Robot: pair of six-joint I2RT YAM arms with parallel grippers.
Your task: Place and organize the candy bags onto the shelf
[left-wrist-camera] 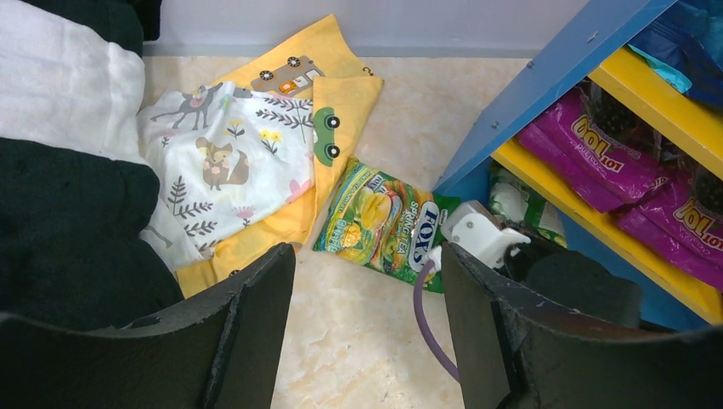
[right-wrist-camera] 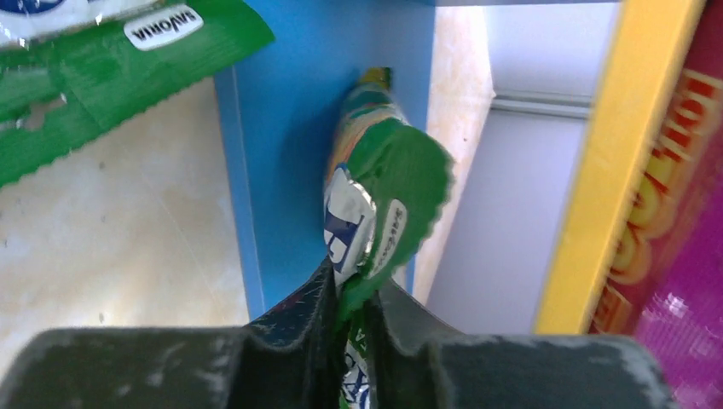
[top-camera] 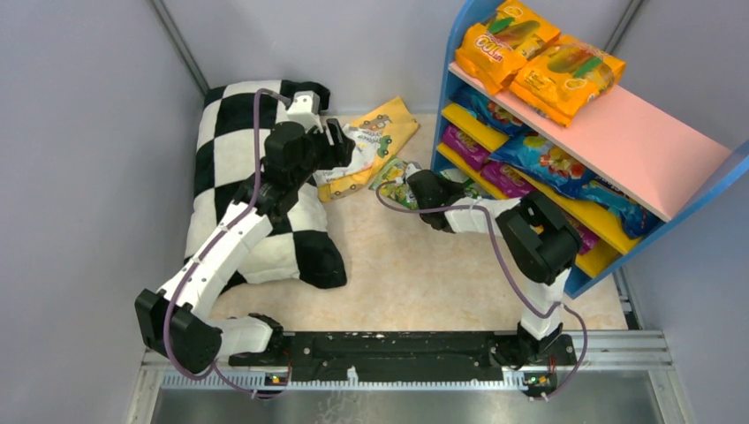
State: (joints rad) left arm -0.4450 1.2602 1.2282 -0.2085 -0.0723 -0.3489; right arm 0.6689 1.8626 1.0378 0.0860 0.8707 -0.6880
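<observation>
My right gripper [right-wrist-camera: 352,290] is shut on the edge of a green candy bag [right-wrist-camera: 384,200], held upright against the blue corner post [right-wrist-camera: 290,128] of the shelf [top-camera: 618,141], low by the floor. A second green candy bag [left-wrist-camera: 384,223] lies flat on the floor just left of that post. My left gripper [left-wrist-camera: 367,264] hovers open above a printed cloth, holding nothing. Two orange bags [top-camera: 539,57] lie on the pink top board. Blue bags [top-camera: 548,163] and purple bags [left-wrist-camera: 597,145] fill the yellow boards.
A black-and-white checkered pillow [top-camera: 256,177] lies at the left under my left arm. A yellow and white printed cloth [left-wrist-camera: 247,153] is spread on the floor between pillow and shelf. Grey walls close in the floor at the back and sides.
</observation>
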